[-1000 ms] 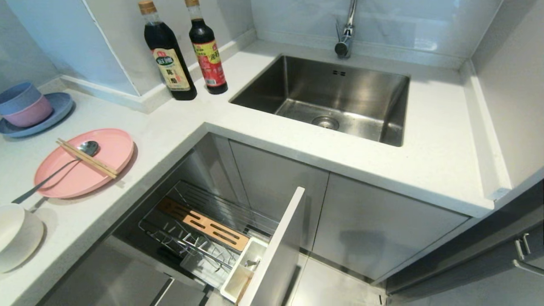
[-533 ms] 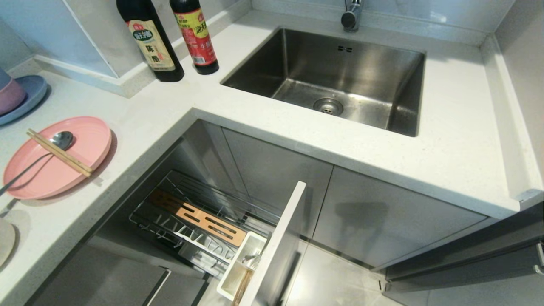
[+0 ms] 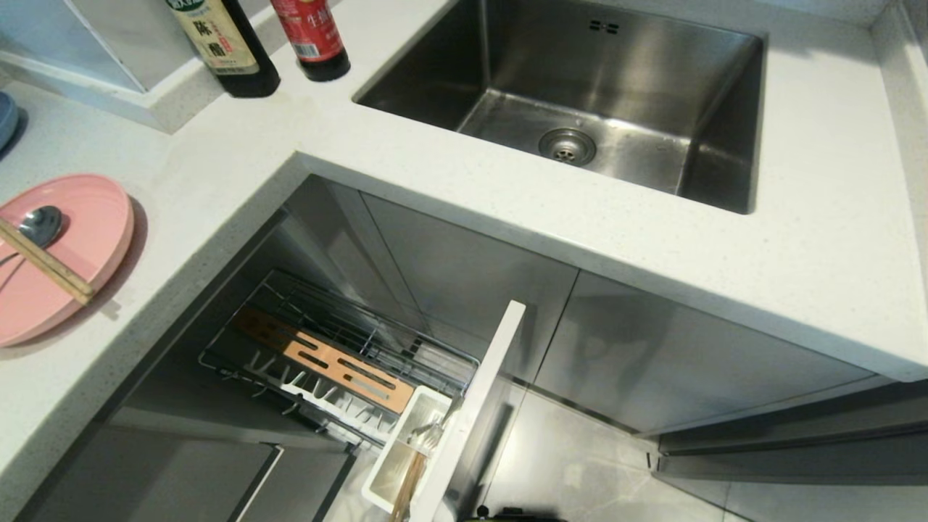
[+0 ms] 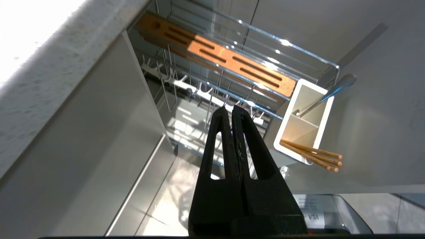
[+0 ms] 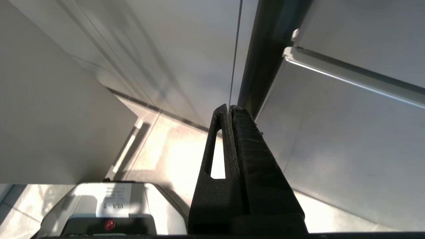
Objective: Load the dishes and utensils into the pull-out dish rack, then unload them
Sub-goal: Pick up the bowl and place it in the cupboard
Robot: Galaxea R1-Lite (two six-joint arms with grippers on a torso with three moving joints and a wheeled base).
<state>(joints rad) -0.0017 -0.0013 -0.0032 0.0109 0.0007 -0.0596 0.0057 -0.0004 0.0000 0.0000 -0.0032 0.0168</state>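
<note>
The pink plate (image 3: pixel 80 246) lies on the counter at the far left, partly cut off, with the grey metal spoon (image 3: pixel 40 225) and the light-wood chopsticks (image 3: pixel 47 264) resting across it. Below the counter the pull-out dish rack (image 3: pixel 319 341) stands drawn out, showing its tan slotted strip (image 4: pixel 215 56), white utensil cup (image 4: pixel 305 122) and pale front (image 3: pixel 471 406). No dishes sit in the rack. My left gripper (image 4: pixel 230 108) hangs shut and empty in front of the rack. Over by the cabinet doors my right gripper (image 5: pixel 229 107) is shut and empty. Neither arm shows in the head view.
The cup holds several wooden chopsticks (image 4: pixel 315 156) and a metal utensil (image 4: pixel 332 91). A steel sink (image 3: pixel 725 167) is set in the white counter (image 3: pixel 797 254), with two dark sauce bottles (image 3: pixel 225 43) at the back left. My base (image 5: pixel 109 205) sits on the floor.
The whole head view has shifted: the camera has tipped down and nearer, so the blue dish stack has almost left the picture and the white bowl has left it. Nothing in the scene has moved.
</note>
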